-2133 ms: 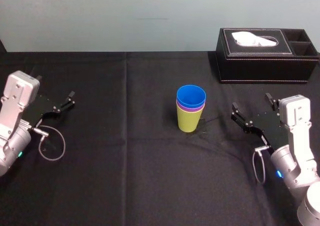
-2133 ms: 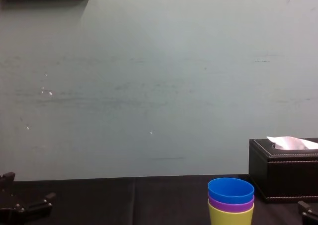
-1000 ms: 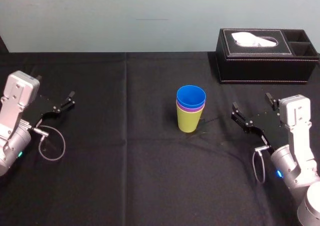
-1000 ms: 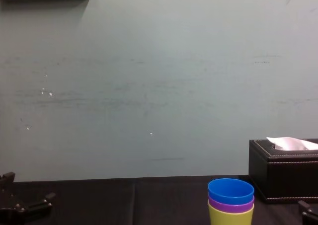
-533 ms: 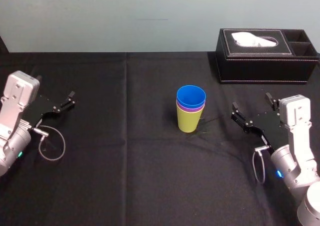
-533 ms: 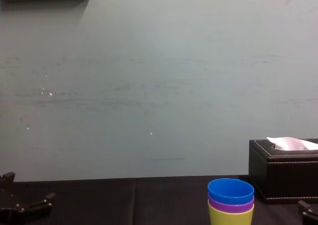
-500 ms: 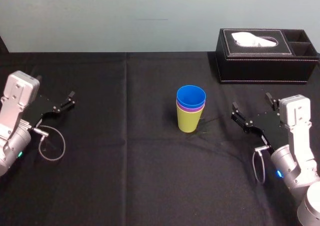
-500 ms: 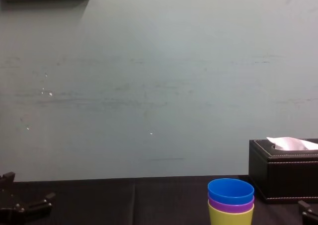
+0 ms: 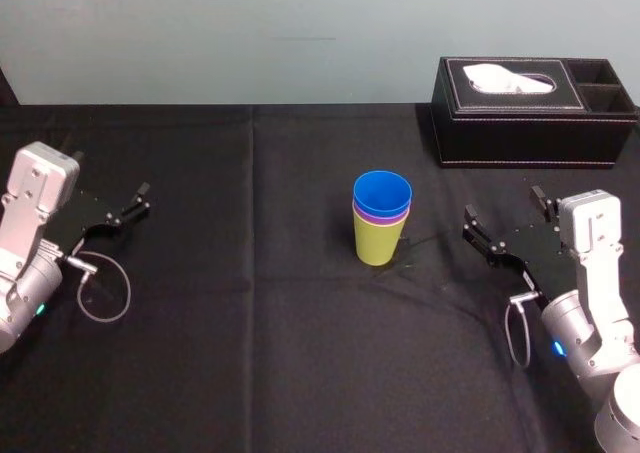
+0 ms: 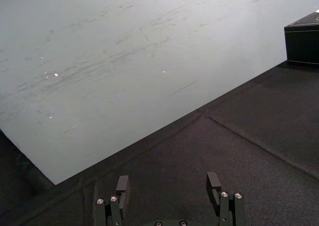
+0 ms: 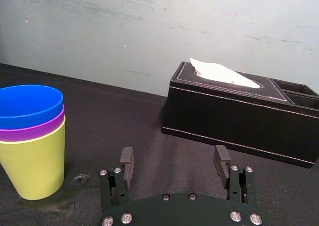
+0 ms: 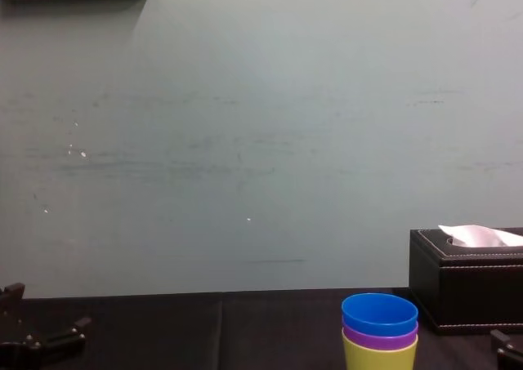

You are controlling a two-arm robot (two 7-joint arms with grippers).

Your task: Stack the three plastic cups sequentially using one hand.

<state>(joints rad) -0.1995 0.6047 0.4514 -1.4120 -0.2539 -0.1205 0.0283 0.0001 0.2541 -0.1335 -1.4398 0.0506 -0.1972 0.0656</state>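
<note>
Cups: nested upright in one stack at the middle of the bench [image 9: 250, 353] — yellow-green cup [image 9: 378, 241] at the bottom, purple cup [image 9: 381, 215] inside it, blue cup [image 9: 382, 190] on top.
Right gripper [image 9: 503, 205]: seen spread wide and empty, right of the stack and apart from it, nearer than the black tissue box [image 9: 535, 113].
Left gripper [image 9: 108, 173]: parked at the far left — spread wide, nothing held.

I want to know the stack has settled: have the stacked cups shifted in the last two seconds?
No. In the head view the stacked cups stand just as far from the tissue box as before.
</note>
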